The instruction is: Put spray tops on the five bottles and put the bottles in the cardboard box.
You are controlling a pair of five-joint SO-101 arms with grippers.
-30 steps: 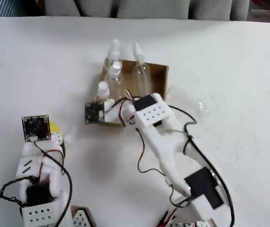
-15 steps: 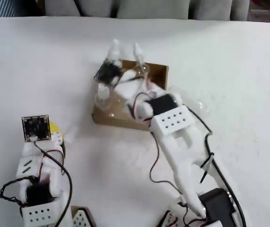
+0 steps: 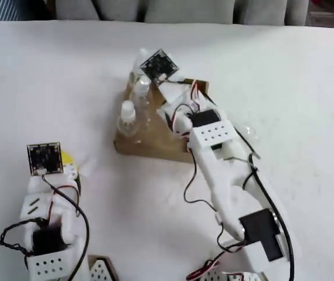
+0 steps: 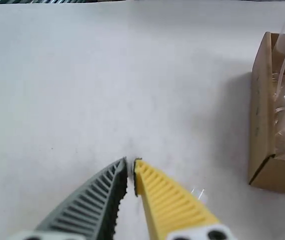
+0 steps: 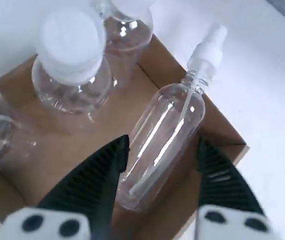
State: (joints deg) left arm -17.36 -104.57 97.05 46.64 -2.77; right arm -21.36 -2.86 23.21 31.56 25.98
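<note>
The cardboard box [image 3: 149, 145] stands mid-table with several clear bottles in it. In the right wrist view, a bottle with a white spray top [image 5: 170, 120] lies tilted against a box corner. My right gripper [image 5: 163, 146] is open over it, one black finger on each side. Two white-capped bottles [image 5: 70, 65] [image 5: 127, 22] stand upright beyond. From above, those upright bottles [image 3: 127, 114] [image 3: 139, 88] fill the box's left side. One more clear bottle [image 3: 246, 133] lies on the table right of the box. My left gripper [image 4: 131, 163] is shut and empty, low over bare table left of the box [image 4: 262, 110].
My right arm [image 3: 225, 170] stretches from the near edge over the box's right half, wires trailing. The left arm [image 3: 50, 199] sits at the near left with a small white piece [image 3: 87, 168] beside its fingers. Grey chairs line the far edge.
My right arm has swung from the box's near-left corner across to its far side, over the tilted bottle. The left arm has not moved.
</note>
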